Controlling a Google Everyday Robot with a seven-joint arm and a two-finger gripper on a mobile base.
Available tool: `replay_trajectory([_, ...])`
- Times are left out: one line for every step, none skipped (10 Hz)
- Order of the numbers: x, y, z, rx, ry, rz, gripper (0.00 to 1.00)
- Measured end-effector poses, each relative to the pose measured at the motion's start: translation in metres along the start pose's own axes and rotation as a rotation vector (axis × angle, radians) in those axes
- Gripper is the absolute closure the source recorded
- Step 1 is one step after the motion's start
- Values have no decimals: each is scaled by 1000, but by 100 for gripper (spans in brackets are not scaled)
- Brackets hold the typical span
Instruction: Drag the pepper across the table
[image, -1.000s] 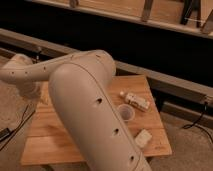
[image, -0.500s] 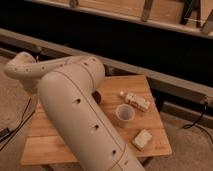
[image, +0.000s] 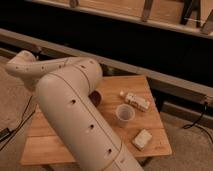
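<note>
The wooden table (image: 49, 144) fills the middle of the camera view. My big beige arm (image: 75, 115) crosses it from the bottom centre up to the left and covers much of the tabletop. The gripper is hidden behind the arm and does not show. The orange pepper is not visible either. A dark red edge (image: 95, 98), probably the packet, peeks out from behind the arm near the table's middle.
A small white cup (image: 125, 114) stands right of the arm. A pale bottle-like item (image: 136, 101) lies behind it and a light block (image: 142, 139) lies near the front right corner. A long rail (image: 165, 80) runs behind the table. A cable (image: 197, 125) lies on the floor at right.
The arm has swung leftward and its elbow has shifted left, uncovering more of the table's middle and the dark red edge. The cup, bottle-like item and block have not moved.
</note>
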Motion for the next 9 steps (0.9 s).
replay_trajectory([0,0,0,0,0,0,35])
replay_trajectory([0,0,0,0,0,0,35])
replay_trajectory([-1,0,2,-5,1,4,35])
replay_trajectory([-6,2,9,-29,7,16,35])
replay_trajectory([-13,4,13,-59,8,13,35])
replay_trajectory([-21,1,17,-88,10,15,35])
replay_trajectory([-25,-2,19,-101,11,20,35])
replay_trajectory([-32,-12,23,-114,14,30,35])
replay_trajectory([-35,-17,25,-116,15,34,35])
